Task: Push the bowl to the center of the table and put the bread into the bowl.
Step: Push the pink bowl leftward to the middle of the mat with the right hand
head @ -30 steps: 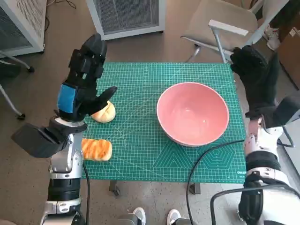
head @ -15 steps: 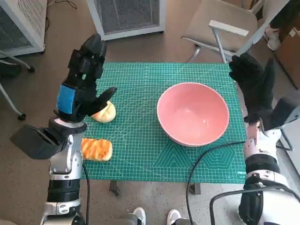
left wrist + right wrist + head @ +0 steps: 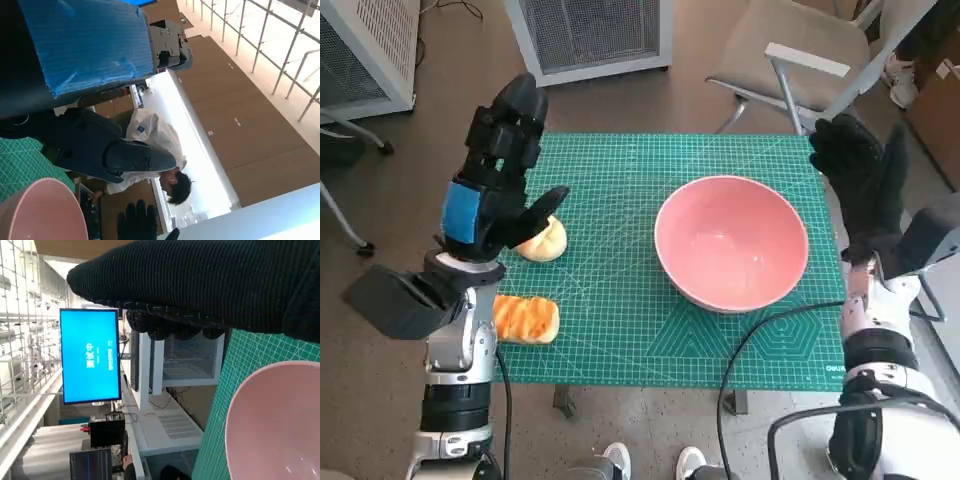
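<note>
A pink bowl (image 3: 731,243) stands empty on the right half of the green cutting mat (image 3: 620,300); its rim also shows in the left wrist view (image 3: 45,210) and the right wrist view (image 3: 275,420). A round pale bun (image 3: 544,240) lies at the mat's left, partly hidden behind my left hand (image 3: 498,175), which is raised above it, fingers spread, holding nothing. A striped orange loaf (image 3: 525,319) lies at the mat's front left edge. My gloved right hand (image 3: 860,175) hangs open just right of the bowl, apart from its rim.
A grey chair (image 3: 790,60) stands behind the table's far right corner. A white grilled unit (image 3: 590,30) is on the floor beyond the table. A black cable (image 3: 740,350) runs across the mat's front right. A person (image 3: 155,145) shows in the left wrist view.
My right hand has barely moved. The left hand, bowl and breads have not moved.
</note>
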